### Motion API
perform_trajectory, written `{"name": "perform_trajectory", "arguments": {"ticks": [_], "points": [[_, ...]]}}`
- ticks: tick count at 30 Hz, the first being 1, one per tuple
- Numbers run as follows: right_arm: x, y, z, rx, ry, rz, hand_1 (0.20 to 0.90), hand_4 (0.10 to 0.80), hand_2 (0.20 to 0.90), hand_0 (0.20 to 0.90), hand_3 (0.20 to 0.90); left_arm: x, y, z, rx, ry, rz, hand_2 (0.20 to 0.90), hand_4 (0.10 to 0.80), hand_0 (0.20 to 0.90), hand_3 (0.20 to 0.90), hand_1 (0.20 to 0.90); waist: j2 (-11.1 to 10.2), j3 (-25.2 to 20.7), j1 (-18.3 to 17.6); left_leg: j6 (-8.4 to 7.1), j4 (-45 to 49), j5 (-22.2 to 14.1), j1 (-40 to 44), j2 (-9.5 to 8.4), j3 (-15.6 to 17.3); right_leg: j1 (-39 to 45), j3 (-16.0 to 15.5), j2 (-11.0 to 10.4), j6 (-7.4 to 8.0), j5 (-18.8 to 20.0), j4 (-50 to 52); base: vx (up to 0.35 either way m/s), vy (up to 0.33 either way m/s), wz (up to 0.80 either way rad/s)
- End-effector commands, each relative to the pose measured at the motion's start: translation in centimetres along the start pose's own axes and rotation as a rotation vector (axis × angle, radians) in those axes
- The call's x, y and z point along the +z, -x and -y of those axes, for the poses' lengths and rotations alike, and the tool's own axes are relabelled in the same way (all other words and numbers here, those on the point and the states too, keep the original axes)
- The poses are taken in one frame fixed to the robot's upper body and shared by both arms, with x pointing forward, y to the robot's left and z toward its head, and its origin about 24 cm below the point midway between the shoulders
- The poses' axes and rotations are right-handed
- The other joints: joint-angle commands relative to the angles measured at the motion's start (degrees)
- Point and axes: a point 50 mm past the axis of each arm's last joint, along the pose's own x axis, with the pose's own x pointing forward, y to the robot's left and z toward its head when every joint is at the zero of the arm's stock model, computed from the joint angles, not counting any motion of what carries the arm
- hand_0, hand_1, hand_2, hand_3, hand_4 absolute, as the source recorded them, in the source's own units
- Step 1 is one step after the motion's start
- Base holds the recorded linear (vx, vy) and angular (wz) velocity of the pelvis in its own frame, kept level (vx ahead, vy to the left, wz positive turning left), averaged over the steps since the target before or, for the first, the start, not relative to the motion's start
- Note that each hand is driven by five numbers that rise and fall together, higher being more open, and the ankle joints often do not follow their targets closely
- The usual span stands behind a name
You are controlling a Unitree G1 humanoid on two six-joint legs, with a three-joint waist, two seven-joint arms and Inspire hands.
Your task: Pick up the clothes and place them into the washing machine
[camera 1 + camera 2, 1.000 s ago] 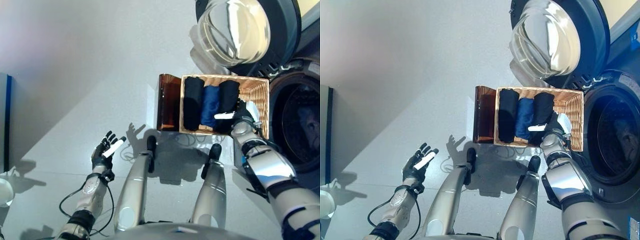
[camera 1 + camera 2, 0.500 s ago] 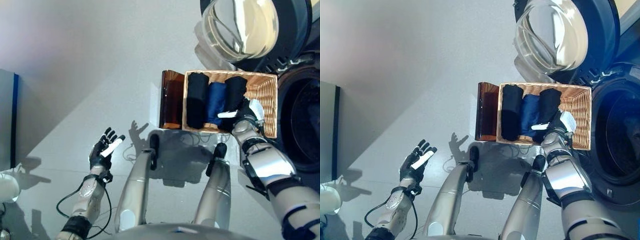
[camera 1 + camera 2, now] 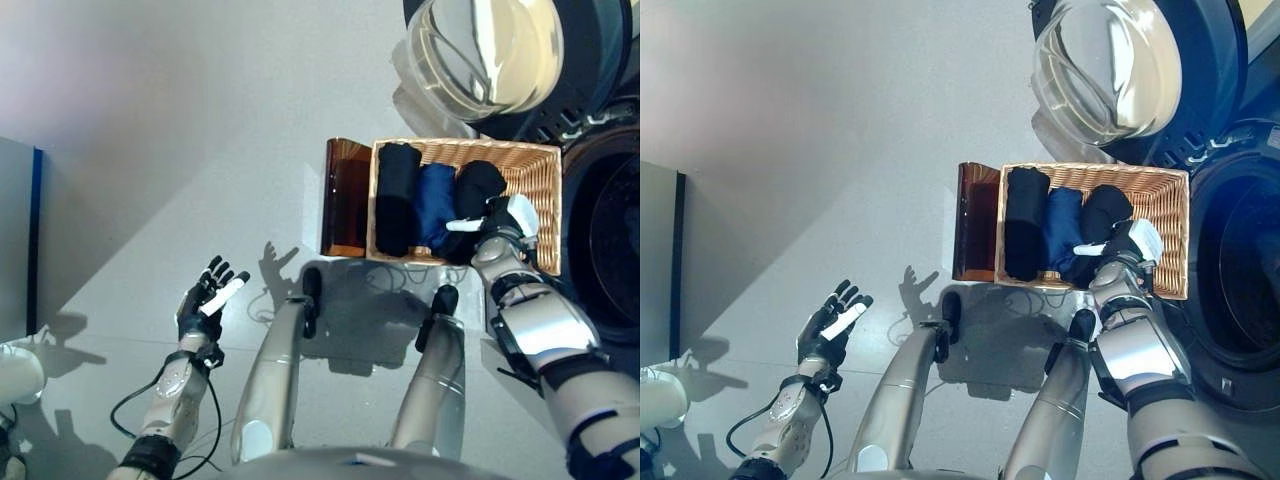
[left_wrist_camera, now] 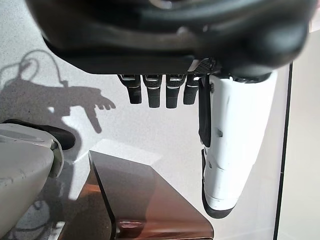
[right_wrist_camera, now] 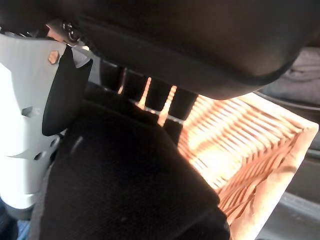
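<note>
A wicker basket (image 3: 537, 178) on the floor holds three rolled clothes: a black roll (image 3: 397, 196) on its left, a blue one (image 3: 435, 205) in the middle, and a black one (image 3: 479, 186) on its right. My right hand (image 3: 497, 226) is in the basket, shut on the right black roll. In the right wrist view that black cloth (image 5: 125, 185) bulges between the white thumb (image 5: 25, 125) and the fingers curled behind it. The washing machine's drum opening (image 3: 612, 230) is right of the basket. My left hand (image 3: 205, 300) hangs open over the floor at the lower left.
The washer's round glass door (image 3: 487, 50) stands open above the basket. A brown translucent box (image 3: 345, 200) adjoins the basket's left side and shows in the left wrist view (image 4: 150, 200). A dark-edged panel (image 3: 30, 240) stands at the far left.
My right hand has closed on the right black roll, which now looks bunched and shorter than before. The whole picture has shifted a little. The left hand is unchanged.
</note>
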Motion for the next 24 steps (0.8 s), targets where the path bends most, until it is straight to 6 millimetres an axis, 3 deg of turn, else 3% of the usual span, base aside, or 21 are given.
{"name": "perform_trajectory", "arguments": {"ticks": [1, 5, 6, 16, 24], "points": [[1.2, -0.3, 0.7, -0.019, 0.024, 0.062, 0.2, 0.3, 0.2, 0.2, 0.2, 2.8, 0.8, -2.5, 0.032, -0.053, 0.12, 0.9, 0.8, 0.9, 0.9, 0.9, 0.41, -1.13, 0.31, -1.72, -1.77, -2.7, 2.76, 0.35, -0.21, 0.87, 1.42, 1.6, -3.82, 2.26, 0.41, 0.0, 0.0, 0.0], [0.9, -0.4, 1.1, -0.033, -0.032, 0.055, 0.2, 0.3, 0.2, 0.2, 0.2, 2.9, 0.6, -2.7, 0.046, -0.058, 0.123, 0.9, 0.8, 0.9, 0.9, 0.9, -0.09, -1.3, -0.14, -1.98, -4.22, -1.77, 4.31, 0.53, -0.26, 2.69, 0.88, 1.79, -3.56, 3.18, -2.14, -0.02, -0.004, 0.0], [0.5, -0.5, 1.3, -0.037, -0.084, 0.045, 0.2, 0.3, 0.2, 0.2, 0.2, 2.8, 0.5, -2.8, 0.054, -0.059, 0.121, 0.9, 0.8, 0.9, 0.9, 0.9, -0.4, -1.24, -0.47, -1.78, -6.36, 0.99, 4.67, 0.52, -0.08, 3.25, 0.4, 1.78, -3.85, 5.8, -4.54, -0.086, -0.009, 0.01], [-2.1, -0.5, 2.5, -0.071, -0.372, 0.026, 0.2, 0.3, 0.2, 0.2, 0.2, 1.9, 0.5, -3.8, 0.102, -0.057, 0.088, 0.9, 0.8, 0.9, 0.9, 0.9, -2.41, -2.02, -2.25, -3.09, -15.25, 4.37, 11.58, 1.16, -0.29, 10.71, -1.72, 2.35, -2.89, 8.76, -13.59, 0.024, -0.033, -0.04], [-3.3, -0.3, 2.8, -0.051, -0.492, 0.042, 0.2, 0.3, 0.2, 0.2, 0.2, 1.2, 0.6, -3.7, 0.096, -0.039, 0.065, 0.9, 0.8, 0.9, 0.9, 0.9, -3.51, -2.93, -2.98, -3.66, -19.79, 6.23, 15.32, 1.77, -0.45, 14.5, -2.95, 2.51, -2.33, 10.37, -17.97, 0.036, -0.04, -0.06]]}}
